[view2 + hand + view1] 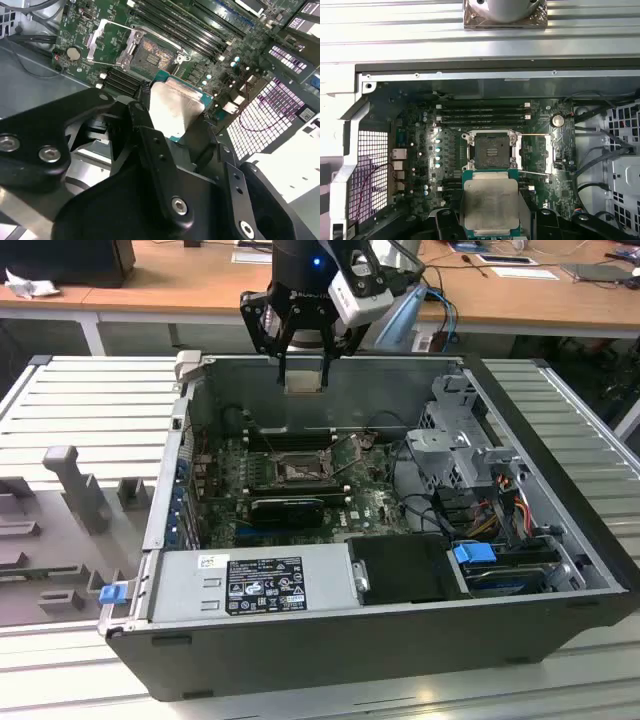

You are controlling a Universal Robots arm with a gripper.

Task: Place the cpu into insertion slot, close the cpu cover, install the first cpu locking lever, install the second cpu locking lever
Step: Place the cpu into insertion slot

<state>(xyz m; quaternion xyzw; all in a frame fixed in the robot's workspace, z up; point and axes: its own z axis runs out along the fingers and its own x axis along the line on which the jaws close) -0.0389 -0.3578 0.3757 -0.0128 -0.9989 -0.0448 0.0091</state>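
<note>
Gripper: the gripper (303, 383) is closed on the cpu (490, 205), its black fingers (150, 140) pressing on opposite edges. I take it the edge hold keeps the chip's underside clear for seating.

Cpu: it sits in the upper centre of the exterior view, in the air above the open computer case (560, 540). It is level with its pale metal face upward, apparently so it can go down flat instead of corner first.

Insertion slot: the insertion slot (492, 148) is a bare dark square on the green motherboard (420, 150), next to the long memory slots (482, 112). In the first wrist view the chip lies near the socket but not over it, so placing has not begun.

Cpu cover: the cpu cover (95, 40) is swung open to one side of the socket, leaving the opening unobstructed for the chip.

Locking levers: the thin rods (534, 134) by the socket look released and lie away from it, which fits the raised cover.

Case: it lies on its side on the slatted counter (90, 390) with the panel off. The board therefore faces up, which suits an approach from above.

Progress: judged from this, at least the picking step is complete.
</note>
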